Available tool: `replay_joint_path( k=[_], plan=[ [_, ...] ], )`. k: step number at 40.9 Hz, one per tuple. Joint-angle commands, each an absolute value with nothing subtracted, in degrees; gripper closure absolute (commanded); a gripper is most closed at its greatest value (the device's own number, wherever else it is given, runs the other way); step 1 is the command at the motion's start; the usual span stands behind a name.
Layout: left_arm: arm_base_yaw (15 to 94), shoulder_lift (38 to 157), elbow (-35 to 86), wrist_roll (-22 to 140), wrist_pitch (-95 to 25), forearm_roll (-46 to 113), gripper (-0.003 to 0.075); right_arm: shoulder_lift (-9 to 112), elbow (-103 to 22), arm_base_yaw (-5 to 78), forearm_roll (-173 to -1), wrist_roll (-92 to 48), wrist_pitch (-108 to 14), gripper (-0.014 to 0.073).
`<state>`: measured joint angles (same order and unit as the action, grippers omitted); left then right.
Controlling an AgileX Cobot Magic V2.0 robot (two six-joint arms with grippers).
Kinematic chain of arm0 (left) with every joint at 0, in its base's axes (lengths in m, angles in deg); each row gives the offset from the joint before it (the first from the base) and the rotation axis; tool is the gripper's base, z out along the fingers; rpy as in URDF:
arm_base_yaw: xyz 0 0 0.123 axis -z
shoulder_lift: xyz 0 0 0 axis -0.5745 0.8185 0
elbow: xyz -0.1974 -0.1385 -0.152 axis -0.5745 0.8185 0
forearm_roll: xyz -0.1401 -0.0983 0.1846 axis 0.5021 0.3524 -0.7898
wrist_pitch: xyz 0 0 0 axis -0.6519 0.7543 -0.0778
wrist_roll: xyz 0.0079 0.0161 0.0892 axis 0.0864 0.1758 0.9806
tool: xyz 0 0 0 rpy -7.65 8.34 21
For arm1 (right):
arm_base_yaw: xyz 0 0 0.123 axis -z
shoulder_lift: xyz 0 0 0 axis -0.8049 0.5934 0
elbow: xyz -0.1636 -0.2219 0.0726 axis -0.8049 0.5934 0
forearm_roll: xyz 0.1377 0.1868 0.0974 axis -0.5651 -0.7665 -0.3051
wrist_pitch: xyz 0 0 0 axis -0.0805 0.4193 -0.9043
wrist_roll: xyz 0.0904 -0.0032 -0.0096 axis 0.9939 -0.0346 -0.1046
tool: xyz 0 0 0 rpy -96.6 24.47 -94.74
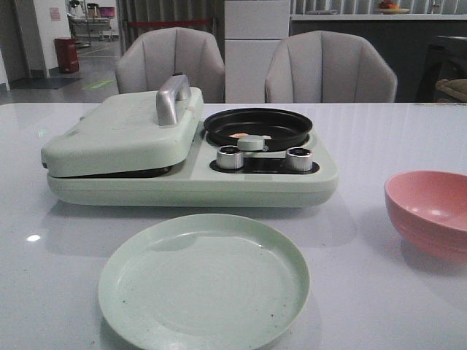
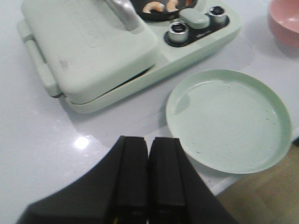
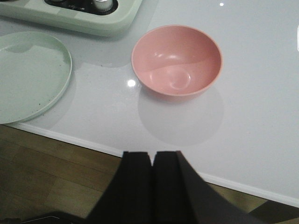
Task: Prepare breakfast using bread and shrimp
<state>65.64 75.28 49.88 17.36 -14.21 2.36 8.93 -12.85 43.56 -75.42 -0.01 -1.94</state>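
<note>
My left gripper (image 2: 148, 175) hung nearly closed, its two pads slightly apart above the bare table (image 1: 408, 131), near the plate and well short of the cooker. Nothing was in my grasp on that side.

Leftmost on the cooker (image 1: 190, 171) sat the press lid (image 1: 124, 127), lowered with its silver handle (image 1: 173, 97) standing up. I could not see any bread: no slice lay on the table, the plate or in the bowl, so I judged that it was under that lid toasting, though the pictures did not prove it. Just right of the lid was the black pan (image 1: 257, 125), and in it lay the shrimp (image 2: 154, 6), a few pale orange-pink curls, partly hidden in the front view by the mint knob (image 1: 250, 143). The two silver dials (image 1: 230, 157) flanked that knob; I could not read their settings.

In front of the cooker the green plate (image 1: 204, 281) was bare apart from a few specks. So the cooking looked under way and the serving not yet begun: by my reckoning, lifting the lid, moving bread to the plate and adding the shrimp were all left.

Farther right stood the pink bowl (image 3: 176, 60), with nothing in it. My right gripper (image 3: 152, 186) was likewise nearly closed, hovering over the table's near edge, well apart from the bowl.
</note>
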Motion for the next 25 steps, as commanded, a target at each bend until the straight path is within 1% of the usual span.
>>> replay_joint_path(
  k=[1,6,12,17,25],
  plan=[
    [61.2,71.5,52.3,16.7,-23.5,1.3,0.0619,9.5,-14.4,43.4,-75.3,-0.4,-6.1,0.0559],
    [53.4,64.2,59.7,16.7,-30.0,5.6,0.0619,9.5,-14.4,43.4,-75.4,-0.4,-6.1,0.0559],
    [46.9,54.8,68.9,16.7,-36.3,7.3,0.0619,9.5,-14.4,43.4,-75.4,-0.4,-6.1,0.0559],
    [43.5,47.3,76.2,16.7,-40.7,7.3,0.0619,9.5,-14.4,43.4,-75.4,-0.4,-6.1,0.0559],
    [40.5,41.8,83.5,16.7,-50.9,7.3,0.0619,9.5,-14.4,43.4,-75.4,-0.4,-6.1,0.0559]
  ],
)
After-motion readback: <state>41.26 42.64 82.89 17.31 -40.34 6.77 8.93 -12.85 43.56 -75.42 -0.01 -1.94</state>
